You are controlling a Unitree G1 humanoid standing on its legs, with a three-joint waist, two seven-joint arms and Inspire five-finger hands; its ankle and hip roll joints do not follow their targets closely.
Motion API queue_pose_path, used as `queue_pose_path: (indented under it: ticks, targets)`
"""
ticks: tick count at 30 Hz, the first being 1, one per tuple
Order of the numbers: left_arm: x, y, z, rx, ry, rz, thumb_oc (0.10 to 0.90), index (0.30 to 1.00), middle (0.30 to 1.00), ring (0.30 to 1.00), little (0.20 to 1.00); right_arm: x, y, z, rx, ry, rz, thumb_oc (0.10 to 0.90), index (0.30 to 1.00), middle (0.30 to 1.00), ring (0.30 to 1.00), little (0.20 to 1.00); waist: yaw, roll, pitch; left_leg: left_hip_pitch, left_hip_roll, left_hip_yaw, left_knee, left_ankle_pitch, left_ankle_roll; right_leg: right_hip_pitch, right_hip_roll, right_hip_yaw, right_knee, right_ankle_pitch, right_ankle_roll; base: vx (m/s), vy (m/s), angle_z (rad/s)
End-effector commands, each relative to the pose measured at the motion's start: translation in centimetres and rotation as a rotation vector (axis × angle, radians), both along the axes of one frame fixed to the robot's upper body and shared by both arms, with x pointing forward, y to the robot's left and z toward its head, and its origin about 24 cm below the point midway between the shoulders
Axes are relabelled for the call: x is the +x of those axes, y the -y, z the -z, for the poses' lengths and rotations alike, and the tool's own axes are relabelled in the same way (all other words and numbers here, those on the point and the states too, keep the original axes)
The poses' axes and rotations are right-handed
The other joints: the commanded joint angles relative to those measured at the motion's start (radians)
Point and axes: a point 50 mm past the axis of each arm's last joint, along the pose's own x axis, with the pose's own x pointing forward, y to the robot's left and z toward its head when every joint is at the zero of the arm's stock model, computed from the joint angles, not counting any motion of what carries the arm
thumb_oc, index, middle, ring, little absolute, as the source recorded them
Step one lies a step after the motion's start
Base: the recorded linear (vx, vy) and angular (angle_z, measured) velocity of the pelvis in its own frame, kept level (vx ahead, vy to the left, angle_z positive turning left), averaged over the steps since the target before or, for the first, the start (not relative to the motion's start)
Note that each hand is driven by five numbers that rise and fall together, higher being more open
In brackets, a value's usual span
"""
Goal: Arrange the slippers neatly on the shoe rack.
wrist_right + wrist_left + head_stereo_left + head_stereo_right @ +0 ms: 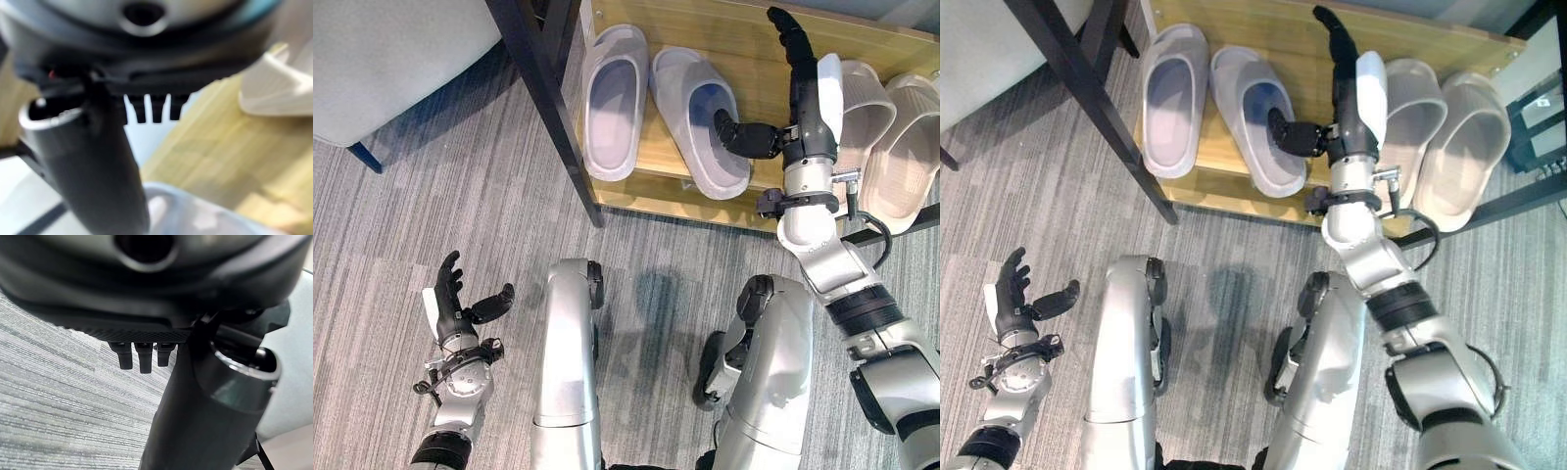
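Two pale lilac slippers (615, 98) (702, 117) lie side by side on the wooden shoe rack shelf (744, 59), the right one slanted. Two beige slippers (858, 108) (908, 152) lie at the shelf's right end. My right hand (800, 88) is open over the shelf between the two pairs, fingers straight and pointing to the back; its thumb (744, 137) reaches over the slanted lilac slipper's edge. In the right wrist view the thumb (98, 161) stands over that slipper (195, 215). My left hand (455, 304) hangs open over the carpet at the lower left, holding nothing.
A black rack post (543, 98) slants down left of the shelf. A grey upholstered seat (391, 59) on dark legs fills the upper left. Grey striped carpet (431, 196) covers the floor in front of the rack.
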Motion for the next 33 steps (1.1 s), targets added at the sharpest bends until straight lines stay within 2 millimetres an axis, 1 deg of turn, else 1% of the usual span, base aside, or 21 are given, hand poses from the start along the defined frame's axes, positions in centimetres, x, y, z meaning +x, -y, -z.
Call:
queue_pose_path:
  ticks: [1,2,3,4,7,10,11,14,15,16,17,20,23,27,33]
  targets:
    - [-0.1,-0.5,-2.6,0.098,0.134,0.002,0.800,0.900,0.900,0.900,0.900,-4.3,-0.1,-6.4,0.013,0.388,-0.091,0.800,0.900,0.900,0.900,0.900,0.044,0.012,-0.039,0.012,-0.041,-0.017,0.023,0.005,0.052,0.018,0.024,0.044,0.021,0.012,-0.087,0.00,0.000,0.00]
    - [-0.2,-0.5,-2.6,0.098,0.132,-0.004,0.800,0.900,0.900,0.900,0.900,-4.7,-0.1,-6.3,0.008,0.397,-0.101,0.800,0.900,0.900,0.900,0.900,0.041,0.011,-0.039,0.012,-0.041,-0.017,0.023,0.004,0.052,0.018,0.024,0.044,0.021,0.012,-0.087,0.00,0.000,0.00]
    - [-0.3,-0.4,-2.5,0.099,0.129,-0.005,0.800,0.900,0.900,0.900,0.900,-5.5,-0.4,-5.9,0.006,0.414,-0.132,0.800,0.900,0.900,0.900,0.900,0.036,0.009,-0.039,0.012,-0.041,-0.017,0.023,0.004,0.052,0.018,0.025,0.044,0.021,0.010,-0.087,0.00,0.000,0.00]
    - [-0.3,-0.4,-2.5,0.100,0.129,-0.004,0.800,0.900,0.900,0.900,0.900,-5.6,-0.4,-5.8,0.006,0.413,-0.131,0.800,0.900,0.900,0.900,0.900,0.037,0.009,-0.039,0.012,-0.041,-0.017,0.023,0.004,0.052,0.018,0.025,0.044,0.021,0.010,-0.087,0.00,0.000,0.00]
    - [-0.4,-0.3,-2.3,0.098,0.123,-0.001,0.800,0.900,0.900,0.900,0.900,-6.9,-0.8,-5.0,-0.011,0.417,-0.181,0.800,0.900,0.900,0.900,0.900,0.031,0.004,-0.039,0.012,-0.041,-0.016,0.023,0.004,0.051,0.018,0.025,0.044,0.021,0.010,-0.086,0.00,0.000,0.00]
    - [-0.5,-0.2,-2.2,0.102,0.120,0.003,0.800,0.900,0.900,0.900,0.900,-7.5,-1.1,-3.6,-0.022,0.380,-0.212,0.800,0.900,0.900,0.900,0.900,0.025,0.002,-0.039,0.012,-0.041,-0.015,0.022,0.005,0.051,0.018,0.025,0.045,0.020,0.011,-0.086,0.00,0.000,0.00]
    - [-0.5,-0.2,-2.2,0.102,0.119,0.003,0.800,0.900,0.900,0.900,0.900,-7.6,-1.1,-3.6,-0.022,0.380,-0.212,0.800,0.900,0.900,0.900,0.900,0.026,0.002,-0.039,0.012,-0.041,-0.015,0.022,0.005,0.051,0.018,0.025,0.045,0.020,0.011,-0.086,0.00,0.000,0.00]
    - [-0.8,0.0,-1.8,0.093,0.109,-0.008,0.800,0.900,0.900,0.900,0.900,-8.1,-1.4,-1.1,0.008,0.296,-0.257,0.800,0.900,0.900,0.900,0.900,0.017,0.003,-0.039,0.012,-0.039,-0.017,0.020,0.006,0.052,0.018,0.025,0.041,0.016,0.011,-0.087,0.00,0.000,0.00]
    - [-0.8,0.0,-1.8,0.093,0.109,-0.007,0.800,0.900,0.900,0.900,0.900,-8.1,-1.4,-1.1,0.008,0.296,-0.256,0.800,0.900,0.900,0.900,0.900,0.017,0.002,-0.039,0.012,-0.039,-0.017,0.020,0.006,0.052,0.018,0.025,0.042,0.016,0.011,-0.087,0.00,0.000,0.00]
    - [-0.9,0.1,-1.6,0.089,0.101,-0.004,0.800,0.900,0.900,0.900,0.900,-8.3,-1.4,0.1,0.014,0.251,-0.264,0.800,0.900,0.900,0.900,0.900,0.014,0.002,-0.039,0.012,-0.039,-0.017,0.021,0.005,0.052,0.018,0.026,0.042,0.016,0.010,-0.088,0.00,0.000,0.00]
    - [-0.9,0.1,-1.6,0.089,0.101,-0.004,0.800,0.900,0.900,0.900,0.900,-8.3,-1.4,0.1,0.014,0.250,-0.264,0.800,0.900,0.900,0.900,0.900,0.014,0.002,-0.039,0.012,-0.039,-0.017,0.021,0.005,0.052,0.018,0.026,0.042,0.016,0.010,-0.088,0.00,0.000,0.00]
    - [-1.0,0.2,-1.4,0.087,0.094,-0.008,0.800,0.900,0.900,0.900,0.900,-8.2,-1.4,1.9,0.043,0.179,-0.260,0.800,0.900,0.900,0.900,0.900,0.011,0.003,-0.039,0.012,-0.039,-0.016,0.020,0.005,0.052,0.018,0.026,0.041,0.013,0.010,-0.088,0.00,0.000,0.00]
    - [-1.2,0.3,-1.2,0.085,0.086,-0.008,0.800,0.900,0.900,0.900,0.900,-8.1,-1.4,3.1,0.057,0.127,-0.265,0.800,0.900,0.900,0.900,0.900,0.006,0.004,-0.039,0.012,-0.039,-0.014,0.019,0.007,0.053,0.018,0.027,0.040,0.013,0.010,-0.088,0.00,0.000,0.00]
    - [-1.2,0.2,-1.2,0.089,0.087,-0.011,0.800,0.900,0.900,0.900,0.900,-7.8,-1.7,4.0,0.078,0.077,-0.281,0.800,0.900,0.900,0.900,0.900,0.004,0.008,-0.039,0.012,-0.040,-0.017,0.018,0.011,0.053,0.018,0.029,0.038,0.012,0.008,-0.090,0.00,0.000,0.00]
    - [-1.2,0.1,-1.2,0.089,0.084,-0.017,0.800,0.900,0.900,0.900,0.900,-7.8,-2.4,4.8,0.108,0.028,-0.335,0.800,0.900,0.900,0.900,0.900,0.004,0.008,-0.039,0.012,-0.041,-0.015,0.013,0.014,0.052,0.018,0.032,0.039,0.009,0.009,-0.090,0.00,0.000,0.00]
